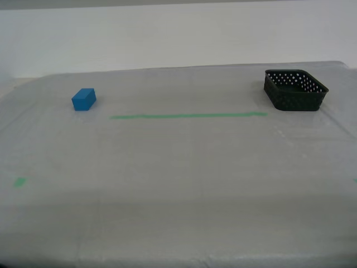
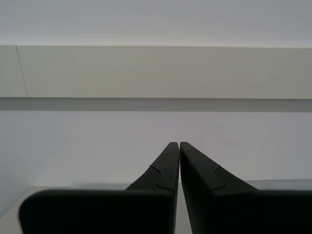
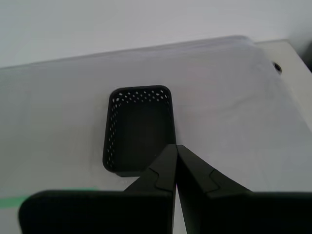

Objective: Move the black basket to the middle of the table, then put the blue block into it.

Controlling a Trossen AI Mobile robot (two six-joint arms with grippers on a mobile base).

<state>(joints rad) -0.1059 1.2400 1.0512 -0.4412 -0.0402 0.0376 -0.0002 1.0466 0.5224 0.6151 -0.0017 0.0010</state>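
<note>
The black basket (image 1: pixel 296 90) is being seen far out at the exterior view's right, near the table's back edge, empty and standing flat; it is not yet in the middle, so the first step of the task is judged to be the one in hand, with nothing yet grasped. In the first wrist view the same basket (image 3: pixel 139 129) is lying just ahead of the first gripper (image 3: pixel 176 147), whose jaws are being held pressed together with nothing between them. The next move is judged to call for those jaws to be spread and lowered over the near wall, so that the basket can be drawn towards the green tape line (image 1: pixel 188 116).

The basket is of dark moulded plastic, rectangular with rounded corners, its low walls pierced by rows of round holes. The blue block (image 1: pixel 83 99), a plain smooth-faced rectangular solid, is resting well apart from it at the exterior view's left. The table (image 1: pixel 178 184) is being covered by a pale, faintly wrinkled sheet.

The second gripper (image 2: pixel 179 144) is also closed on nothing, pointing at a bare wall.
</note>
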